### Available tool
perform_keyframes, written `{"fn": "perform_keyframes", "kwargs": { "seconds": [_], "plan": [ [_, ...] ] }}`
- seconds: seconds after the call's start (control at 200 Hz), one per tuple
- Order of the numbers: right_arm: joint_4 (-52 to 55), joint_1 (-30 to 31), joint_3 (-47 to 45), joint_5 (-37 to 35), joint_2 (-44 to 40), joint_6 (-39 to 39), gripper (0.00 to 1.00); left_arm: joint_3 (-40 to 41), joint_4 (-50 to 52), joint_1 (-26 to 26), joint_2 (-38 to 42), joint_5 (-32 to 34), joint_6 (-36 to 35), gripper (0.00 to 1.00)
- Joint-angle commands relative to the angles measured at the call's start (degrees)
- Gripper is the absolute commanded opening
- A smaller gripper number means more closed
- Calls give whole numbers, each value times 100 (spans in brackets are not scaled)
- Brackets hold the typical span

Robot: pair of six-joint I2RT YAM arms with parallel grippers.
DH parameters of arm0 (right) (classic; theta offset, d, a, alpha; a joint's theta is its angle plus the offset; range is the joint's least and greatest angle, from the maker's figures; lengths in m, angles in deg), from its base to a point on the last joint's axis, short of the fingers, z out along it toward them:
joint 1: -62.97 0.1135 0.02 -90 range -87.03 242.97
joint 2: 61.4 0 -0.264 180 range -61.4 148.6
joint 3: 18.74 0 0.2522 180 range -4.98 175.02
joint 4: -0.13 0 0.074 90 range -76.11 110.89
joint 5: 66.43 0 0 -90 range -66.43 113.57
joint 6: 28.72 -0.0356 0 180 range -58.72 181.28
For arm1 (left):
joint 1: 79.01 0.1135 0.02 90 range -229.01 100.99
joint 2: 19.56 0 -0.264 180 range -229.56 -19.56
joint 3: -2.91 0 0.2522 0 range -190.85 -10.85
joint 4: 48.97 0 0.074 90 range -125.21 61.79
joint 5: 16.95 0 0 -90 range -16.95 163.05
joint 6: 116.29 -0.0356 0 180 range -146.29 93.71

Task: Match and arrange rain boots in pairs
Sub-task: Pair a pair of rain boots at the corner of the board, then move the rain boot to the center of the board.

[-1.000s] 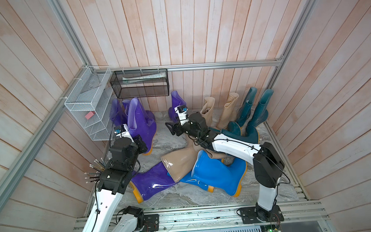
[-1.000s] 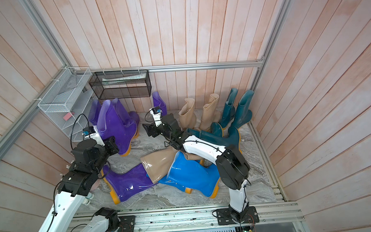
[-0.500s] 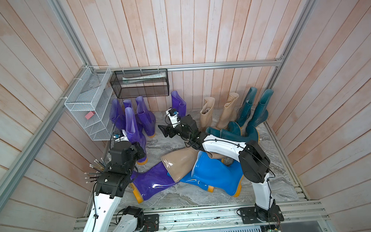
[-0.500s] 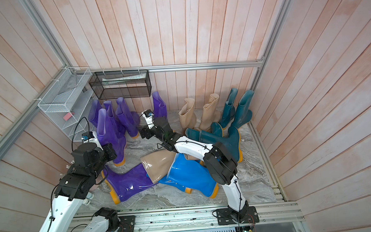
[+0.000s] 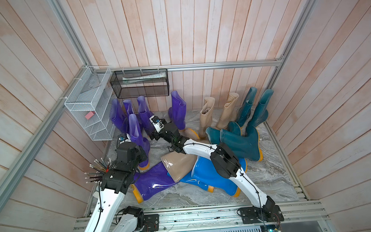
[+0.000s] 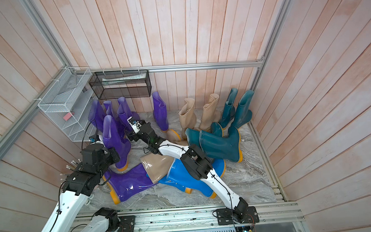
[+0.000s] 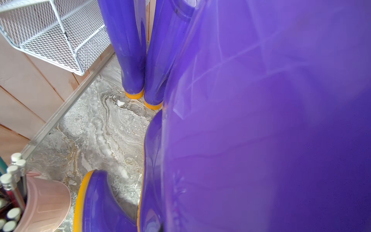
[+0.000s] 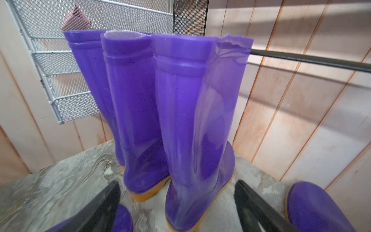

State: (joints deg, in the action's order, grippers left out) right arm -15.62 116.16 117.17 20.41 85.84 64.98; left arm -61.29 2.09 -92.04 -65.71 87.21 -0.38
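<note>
**Inspector:** State of the left gripper?

**Assessor:** Its fingers are hidden in every view. Glossy purple wall fills the left wrist view, so I judge the jaws together, pinching the shaft of the front purple boot. That boot stands upright with its sole on the marble floor. It is just on the near side of the three purple boots lined up at the far left beside the white wire rack.

**Inspector:** Why hold it there?

**Assessor:** In my judgement, to steady a tall, soft shaft until it stands by itself, and to put it beside its own colour. It would make the fourth in that group, so two pairs.

**Inspector:** And the right gripper?

**Assessor:** Its jaws are apart with nothing between them. They point at the heel of the right-hand boot of that group. I cannot tell whether it is meant to nudge that boot or take it.

**Inspector:** What is outstanding?

**Assessor:**
- **Standing:** A lone purple boot is upright at far centre. The beige pair and the teal pair are upright at the far right.
- **Unsorted:** A fallen purple boot, a fallen beige boot and the blue boots lie overlapping at near centre. Fallen teal boots lie to the right of them.
</note>
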Motion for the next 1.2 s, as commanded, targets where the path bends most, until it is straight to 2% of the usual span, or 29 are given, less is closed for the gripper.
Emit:
{"fn": "perform_keyframes", "kwargs": {
  "seconds": [0.0, 0.08, 0.155, 0.255, 0.32, 0.355, 0.425, 0.565, 0.81, 1.0, 1.105, 1.195],
  "plan": [
    [207, 0, 993, -402, 585, 321, 92, -14, -570, 38, 254, 5, 92, 0],
    [557, -19, 1933, -548, 1128, 360, 92, -10, -518, 38, 345, 16, 91, 0],
    [451, -32, 2356, -500, 1452, 469, 86, -7, -512, 38, 404, -34, 96, 0],
    [314, -85, 2462, -303, 1533, 246, 51, -31, -519, 38, 421, -26, 69, 0],
    [191, -106, 2325, -126, 1438, 170, 15, -77, -519, 39, 400, -28, 35, 0],
    [150, -105, 2267, -169, 1366, 162, 0, -102, -521, 43, 398, -26, 17, 0],
    [33, -122, 1954, -258, 1110, 125, 0, -138, -530, 38, 404, 4, -28, 0],
    [-585, -139, 737, -733, 315, 255, 0, -203, -578, 38, 373, -55, -226, 0],
    [-705, -328, -384, -1110, -622, 612, 0, -433, -921, 38, -88, -357, -656, 0],
    [-1245, -447, -1565, -1412, -1229, 720, 0, -447, -1694, 44, -709, -295, -846, 0],
    [-1211, -489, -1908, -1309, -1426, 514, 0, -328, -2357, 43, -1096, -208, -840, 0],
    [-1377, -479, -2261, -1419, -1567, 482, 0, -394, -2707, 50, -1505, 121, -720, 0]
  ]
}}
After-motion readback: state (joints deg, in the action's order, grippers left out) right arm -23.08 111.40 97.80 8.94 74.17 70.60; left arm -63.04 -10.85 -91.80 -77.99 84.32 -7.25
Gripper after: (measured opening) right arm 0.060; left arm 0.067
